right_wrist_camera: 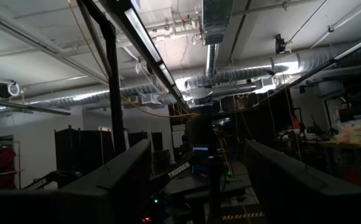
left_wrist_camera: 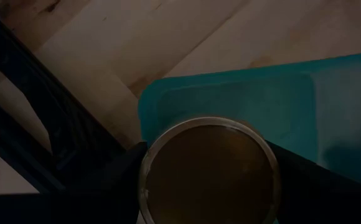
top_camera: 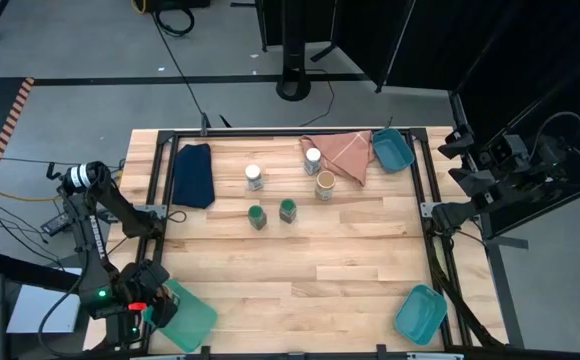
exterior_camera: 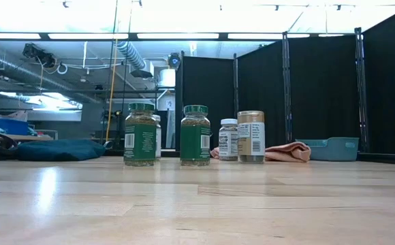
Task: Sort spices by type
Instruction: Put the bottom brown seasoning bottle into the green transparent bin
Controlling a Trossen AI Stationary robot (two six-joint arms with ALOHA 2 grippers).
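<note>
My left gripper (top_camera: 155, 310) is at the table's near left corner, over a teal bin (left_wrist_camera: 330, 112), shut on a spice jar with a tan-brown lid (left_wrist_camera: 208, 174). In mid-table stand two green-lidded jars (top_camera: 257, 216) (top_camera: 288, 210), two white-lidded jars (top_camera: 255, 177) (top_camera: 313, 157) and another tan-lidded jar (top_camera: 325, 185), all upright on their bases. My right gripper (right_wrist_camera: 199, 180) is raised beside the table's right edge, pointing left and tilted somewhat above level, open with nothing between its fingers. My left gripper holds the tan-lidded jar between its two fingers (left_wrist_camera: 121, 177), one on either side of the jar below the lid's rim (left_wrist_camera: 144, 180). The fingers come from above, pointing down. The jar stands upright over the bin. Whether its base touches the bin floor, I cannot tell.
A dark blue folded cloth (top_camera: 193, 175) lies at the far left and a pink cloth (top_camera: 345, 155) at the far right. One more teal bin (top_camera: 392, 150) sits at the far right corner, another (top_camera: 420, 313) at the near right corner. Dark rails frame the table.
</note>
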